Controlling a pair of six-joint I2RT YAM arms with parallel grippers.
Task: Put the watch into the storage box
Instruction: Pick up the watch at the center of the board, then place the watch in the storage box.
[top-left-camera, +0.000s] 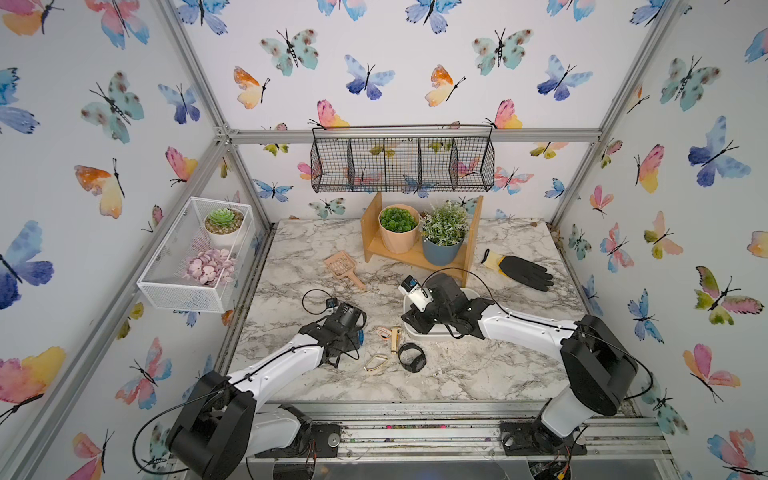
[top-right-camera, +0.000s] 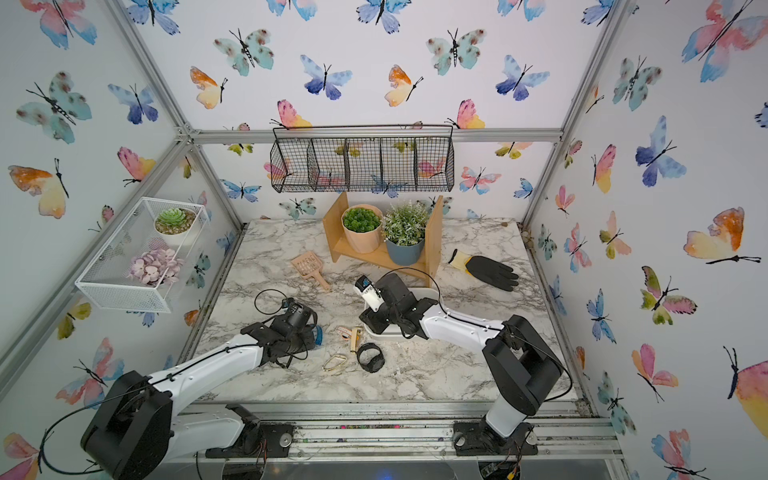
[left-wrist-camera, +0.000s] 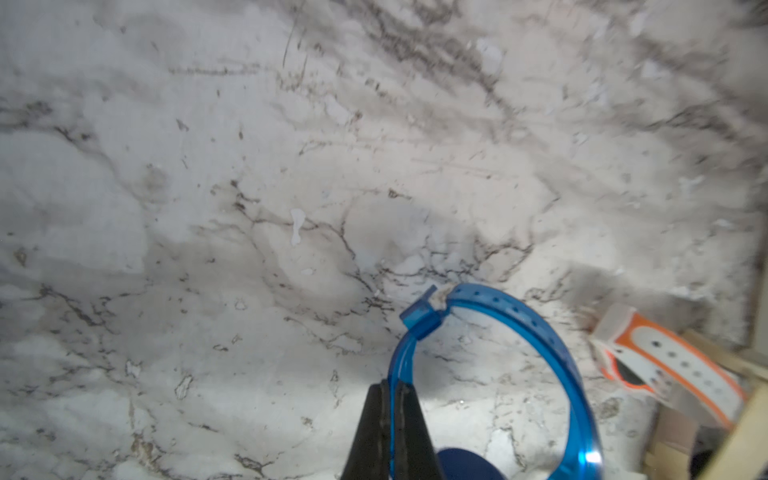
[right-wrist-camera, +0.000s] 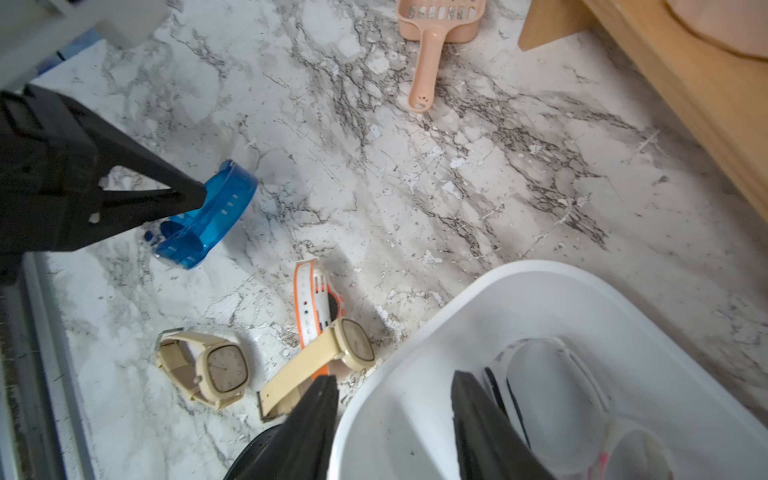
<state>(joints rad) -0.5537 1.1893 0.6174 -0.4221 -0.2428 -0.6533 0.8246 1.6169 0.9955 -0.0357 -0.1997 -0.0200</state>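
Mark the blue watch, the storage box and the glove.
blue watch (right-wrist-camera: 228, 205): right wrist view, on the strap's outer curve.
storage box (right-wrist-camera: 532, 270): right wrist view, on the bare rim.
glove (top-left-camera: 521, 269): in a top view, on the black palm.

Table (top-left-camera: 478, 374) was white marble pattern, grey-black veins. Walls (top-left-camera: 415, 83) were white with watercolour butterflies: blue, pink, orange, teal. Blue watch (right-wrist-camera: 232, 195) was translucent. Storage box (right-wrist-camera: 540, 274) was plain white. Strap watch (right-wrist-camera: 305, 299) was white, orange edges. Square-dial watch (right-wrist-camera: 220, 370) was beige. Scoop (right-wrist-camera: 428, 62) was peach. Glove (top-left-camera: 525, 271) was black, cuff yellow. Wire basket (top-left-camera: 403, 164) was black, mesh basket (top-left-camera: 178, 291) white.
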